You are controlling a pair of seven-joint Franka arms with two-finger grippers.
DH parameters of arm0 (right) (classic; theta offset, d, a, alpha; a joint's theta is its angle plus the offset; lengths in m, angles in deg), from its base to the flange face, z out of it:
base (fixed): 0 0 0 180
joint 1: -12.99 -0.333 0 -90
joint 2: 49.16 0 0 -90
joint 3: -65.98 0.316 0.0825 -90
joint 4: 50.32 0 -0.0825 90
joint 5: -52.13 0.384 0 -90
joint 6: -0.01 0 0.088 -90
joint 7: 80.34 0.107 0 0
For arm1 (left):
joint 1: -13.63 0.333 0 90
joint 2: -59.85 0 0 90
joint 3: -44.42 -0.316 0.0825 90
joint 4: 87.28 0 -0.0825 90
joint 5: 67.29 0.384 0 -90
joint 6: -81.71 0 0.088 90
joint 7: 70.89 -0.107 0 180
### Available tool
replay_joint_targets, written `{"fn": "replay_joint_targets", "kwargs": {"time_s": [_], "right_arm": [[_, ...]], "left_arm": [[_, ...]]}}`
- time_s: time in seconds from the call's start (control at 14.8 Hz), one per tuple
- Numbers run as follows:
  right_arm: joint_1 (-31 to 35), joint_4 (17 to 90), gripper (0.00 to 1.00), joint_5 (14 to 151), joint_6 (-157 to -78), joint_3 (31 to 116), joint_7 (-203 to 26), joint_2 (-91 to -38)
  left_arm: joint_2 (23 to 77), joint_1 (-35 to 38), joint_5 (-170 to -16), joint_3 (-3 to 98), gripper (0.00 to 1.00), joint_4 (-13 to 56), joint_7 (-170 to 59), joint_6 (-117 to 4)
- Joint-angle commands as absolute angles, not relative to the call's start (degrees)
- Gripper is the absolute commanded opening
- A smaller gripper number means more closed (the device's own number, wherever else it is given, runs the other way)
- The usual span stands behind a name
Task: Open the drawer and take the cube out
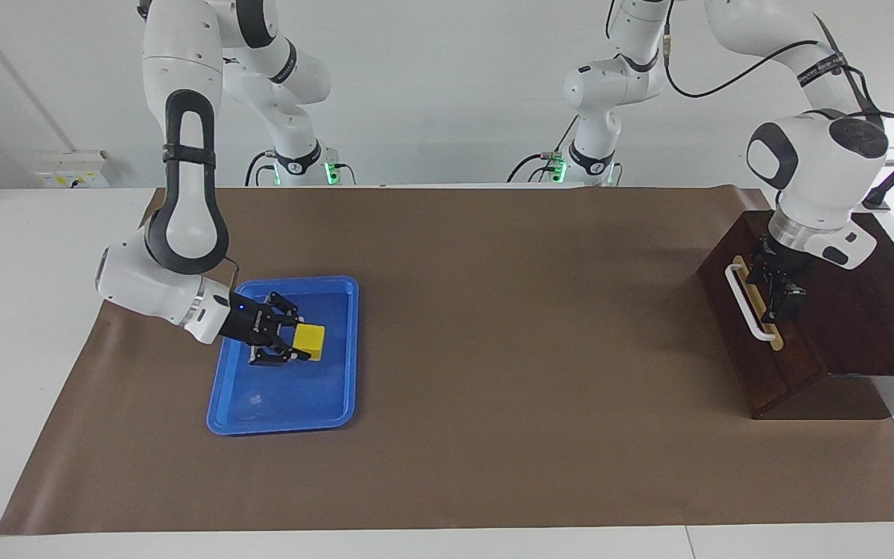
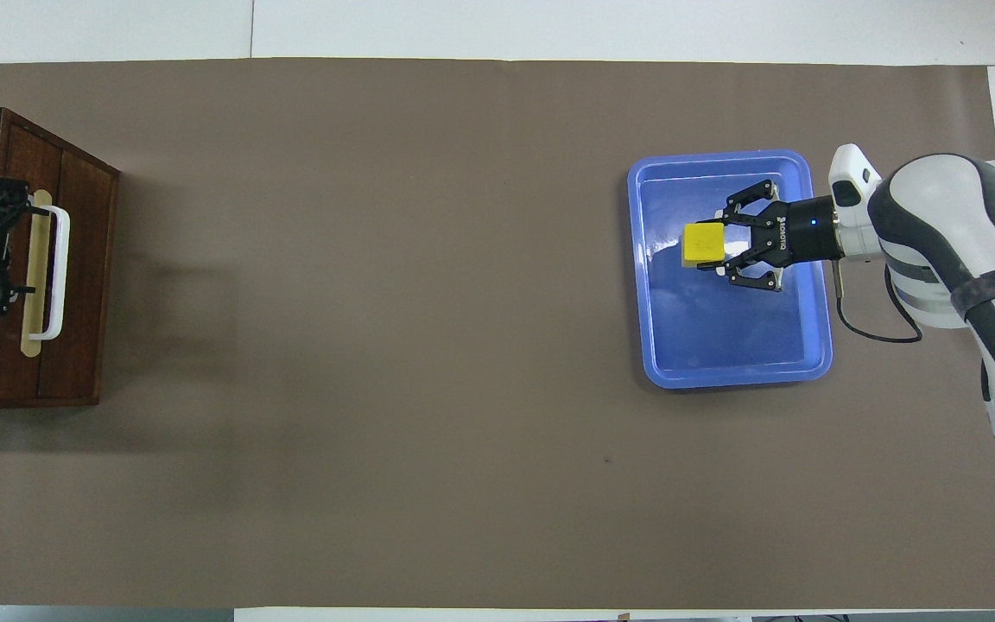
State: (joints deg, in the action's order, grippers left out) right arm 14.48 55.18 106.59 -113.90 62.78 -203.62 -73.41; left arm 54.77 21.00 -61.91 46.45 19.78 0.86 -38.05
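Two white Franka arms, two black two-finger grippers, one cube, one tray, one wooden box with one drawer, one brown mat.

The right gripper (image 1: 297,343) pinches the cube (image 1: 310,340) between its fingertips, outer links splayed to the sides. It is low over the blue tray (image 1: 344,341), inside the rim; whether the cube touches the tray floor I cannot tell. Cube: one, small, solid, bright yellow, matte faces, sharp edges. Overhead it sits over the part of the tray farther from the robots (image 2: 703,244).

Tray: one, blue plastic, glossy, rectangular with rounded corners and a raised lip, toward the right arm's end of the table.

The left gripper (image 1: 779,289) is at the drawer (image 1: 750,341), fingers spread, right by the white bar handle (image 1: 746,303); contact with the bar I cannot tell. Drawer: one, shut flush in the box, dark brown wood front with visible grain, a tan strip under the handle. Handle: one, white, smooth rounded bar with bent ends. The wooden box (image 1: 874,310) is dark brown with a flat top, at the left arm's end of the table.

Brown mat (image 1: 524,326): one, matte, smooth, paper-like, covering most of the white table (image 1: 20,310).
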Motion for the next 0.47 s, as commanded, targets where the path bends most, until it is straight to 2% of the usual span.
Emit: {"fn": "replay_joint_targets", "kwargs": {"time_s": [0.0,0.2,0.27,0.4], "right_arm": [[15.89,50.42,0.00,107.58,-113.99,63.61,-204.70,-78.23],[15.54,49.26,0.00,107.94,-114.07,63.70,-206.72,-80.43],[16.15,46.56,0.00,107.94,-113.03,63.96,-208.38,-83.41],[16.33,44.16,0.00,108.03,-111.44,64.31,-209.63,-85.02]], "left_arm": [[56.68,18.47,-61.49,47.22,1.00,13.18,-3.45,-27.92],[60.46,14.69,-64.12,47.32,1.00,13.17,-14.33,-21.15],[61.69,13.64,-64.21,47.32,1.00,13.17,-19.42,-18.08],[61.52,12.14,-64.56,47.32,1.00,10.82,-31.02,-13.41]]}}
